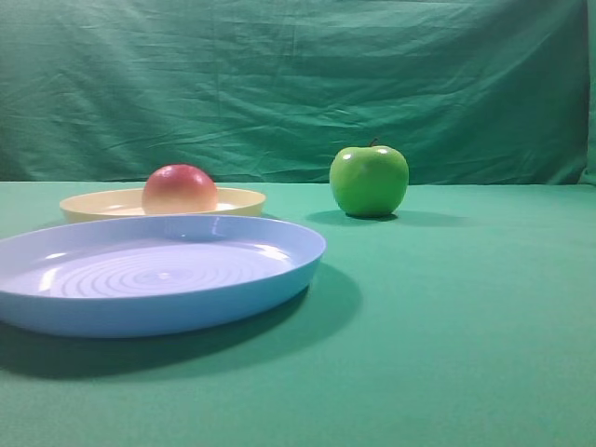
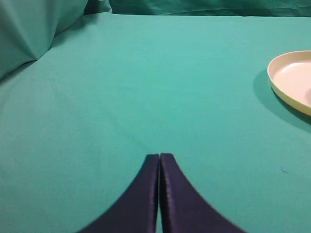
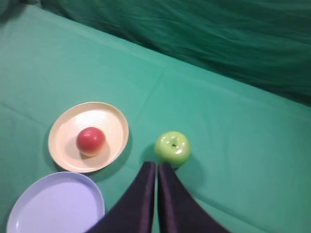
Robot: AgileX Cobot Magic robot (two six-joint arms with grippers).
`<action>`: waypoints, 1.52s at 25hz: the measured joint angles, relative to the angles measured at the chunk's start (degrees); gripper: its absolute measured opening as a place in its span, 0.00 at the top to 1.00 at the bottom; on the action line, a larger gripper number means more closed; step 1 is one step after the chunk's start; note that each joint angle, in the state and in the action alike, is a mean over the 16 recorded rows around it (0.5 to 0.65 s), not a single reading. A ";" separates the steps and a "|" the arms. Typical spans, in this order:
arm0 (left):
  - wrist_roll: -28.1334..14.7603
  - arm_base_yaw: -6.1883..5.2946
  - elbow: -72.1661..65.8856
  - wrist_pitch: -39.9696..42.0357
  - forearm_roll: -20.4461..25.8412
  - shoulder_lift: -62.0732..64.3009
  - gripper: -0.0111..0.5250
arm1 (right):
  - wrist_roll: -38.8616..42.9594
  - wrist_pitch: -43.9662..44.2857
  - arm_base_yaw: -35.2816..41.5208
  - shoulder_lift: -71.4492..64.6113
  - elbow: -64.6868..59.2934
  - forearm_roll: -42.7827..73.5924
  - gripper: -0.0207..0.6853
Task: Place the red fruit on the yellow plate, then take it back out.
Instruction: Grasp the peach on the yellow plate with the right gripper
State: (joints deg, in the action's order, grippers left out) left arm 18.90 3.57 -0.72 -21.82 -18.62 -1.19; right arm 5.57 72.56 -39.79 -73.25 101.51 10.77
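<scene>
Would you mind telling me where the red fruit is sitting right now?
The red fruit sits on the yellow plate, left of the green apple and behind the blue plate in the exterior high view.

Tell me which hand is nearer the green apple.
Right. The right hand hangs shut high above the table, well away from the green apple. The left hand, also shut, sees only the yellow plate's edge, no apple.

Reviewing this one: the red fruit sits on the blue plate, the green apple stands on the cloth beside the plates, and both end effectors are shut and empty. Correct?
Not quite. The red fruit sits on the yellow plate, not the blue plate, which holds nothing. The right wrist view shows this plainly. The rest stands: green apple on the cloth, left end effector and right end effector shut and empty.
</scene>
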 joint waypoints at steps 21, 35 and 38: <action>0.00 0.00 0.00 0.00 0.00 0.00 0.98 | 1.68 -35.90 26.95 40.73 -55.88 0.53 0.97; 0.00 0.00 0.00 0.00 0.00 0.00 0.98 | 1.95 -52.86 38.16 65.90 -89.39 -0.02 0.97; 0.00 0.00 0.00 0.00 0.00 0.00 0.98 | 2.14 -55.15 39.26 69.38 -94.63 -0.28 0.97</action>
State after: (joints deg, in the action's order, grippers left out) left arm 18.90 3.57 -0.72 -21.82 -18.62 -1.19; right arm 7.72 17.41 -0.53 -3.87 6.88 10.49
